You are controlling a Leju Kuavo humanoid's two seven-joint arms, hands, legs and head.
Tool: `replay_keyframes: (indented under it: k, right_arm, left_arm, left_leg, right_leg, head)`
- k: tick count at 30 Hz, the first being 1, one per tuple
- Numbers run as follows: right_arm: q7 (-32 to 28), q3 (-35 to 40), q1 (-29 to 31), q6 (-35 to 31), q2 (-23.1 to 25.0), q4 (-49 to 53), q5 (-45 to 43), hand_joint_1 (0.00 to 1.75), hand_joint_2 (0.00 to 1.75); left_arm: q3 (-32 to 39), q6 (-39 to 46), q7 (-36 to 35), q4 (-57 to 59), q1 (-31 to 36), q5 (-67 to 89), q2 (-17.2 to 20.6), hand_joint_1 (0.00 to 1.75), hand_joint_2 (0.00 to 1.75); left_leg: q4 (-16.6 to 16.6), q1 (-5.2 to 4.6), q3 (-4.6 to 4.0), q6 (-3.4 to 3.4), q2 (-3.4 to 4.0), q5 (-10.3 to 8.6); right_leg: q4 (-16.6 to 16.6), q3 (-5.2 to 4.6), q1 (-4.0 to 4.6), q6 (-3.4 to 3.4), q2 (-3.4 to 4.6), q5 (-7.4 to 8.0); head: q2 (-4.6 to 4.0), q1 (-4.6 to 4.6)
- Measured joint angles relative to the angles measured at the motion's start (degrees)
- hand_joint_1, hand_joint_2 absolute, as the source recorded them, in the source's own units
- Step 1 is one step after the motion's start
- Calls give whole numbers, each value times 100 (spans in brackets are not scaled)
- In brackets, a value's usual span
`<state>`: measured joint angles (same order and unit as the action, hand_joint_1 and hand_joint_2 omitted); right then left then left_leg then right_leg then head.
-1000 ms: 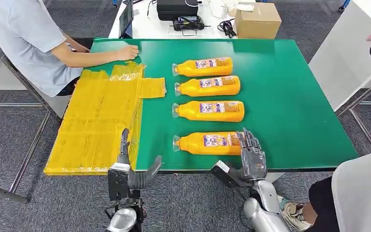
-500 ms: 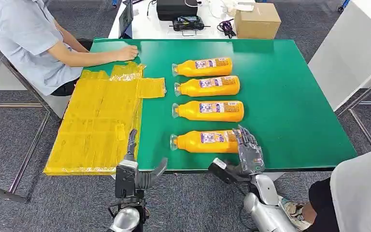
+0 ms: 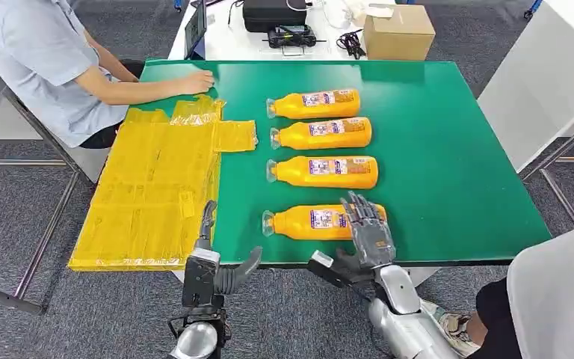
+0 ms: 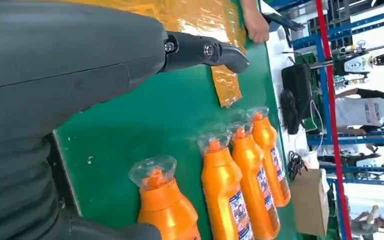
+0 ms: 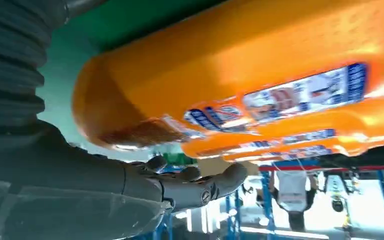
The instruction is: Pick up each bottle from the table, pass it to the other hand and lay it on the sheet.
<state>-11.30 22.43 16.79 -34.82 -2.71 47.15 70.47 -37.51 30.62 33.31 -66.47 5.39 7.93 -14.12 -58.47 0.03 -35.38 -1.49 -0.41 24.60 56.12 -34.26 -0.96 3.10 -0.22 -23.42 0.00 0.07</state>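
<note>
Bottles were all on the green desk [image 3: 456, 172], four of them, lying on their sides in a row. None lay on the yellow sheet [image 3: 149, 187] yet, so the job was only at its start.

The nearest bottle [image 3: 310, 222] was right by the right hand [image 3: 365, 230]. That hand's fingers [image 3: 357, 213] were spread apart and lay over the bottle's fat end. In the right wrist view the bottle's orange side was just above the fingers, but I cannot tell if the fingers really pressed on it. They had not closed around it, so I think it was not held yet.

The left hand [image 3: 208, 271] waited at the near edge of the desk, off to the cap side of the right hand's fingers. Its fingers were open and held nothing. One finger pointed up at the sheet and the thumb stuck out to the side.

Past the right hand's fingers lay the second bottle [image 3: 321, 171], then the third bottle [image 3: 321, 134], then the far bottle [image 3: 314, 104]. All their caps pointed toward the sheet.

Farthest away, a person's hand [image 3: 194, 80] rested on the desk by the sheet's far corner.

So all four bottles had to be picked up, passed over and laid down. I think the near one came first.
</note>
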Motion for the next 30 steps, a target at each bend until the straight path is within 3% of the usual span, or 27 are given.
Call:
replay_keyframes:
  k: [14, 30]
  right_arm:
    - [258, 301, 142, 201, 0, 133, 41, 0, 175]
    - [575, 308, 949, 1034, 74, -746, -197, 0, 175]
  left_arm:
    - [-2, -15, -37, -4, -12, 52, 13, 0, 175]
    - [-83, -182, -129, -20, -10, 52, 33, 0, 175]
  left_leg:
    - [0, 0, -3, 0, -4, 0]
    - [0, 0, -1, 0, -4, -1]
  right_leg:
    - [0, -1, 0, 0, -1, 0]
    - [0, 0, 0, 0, -1, 0]
  head:
    - [0, 2]
    - [0, 0]
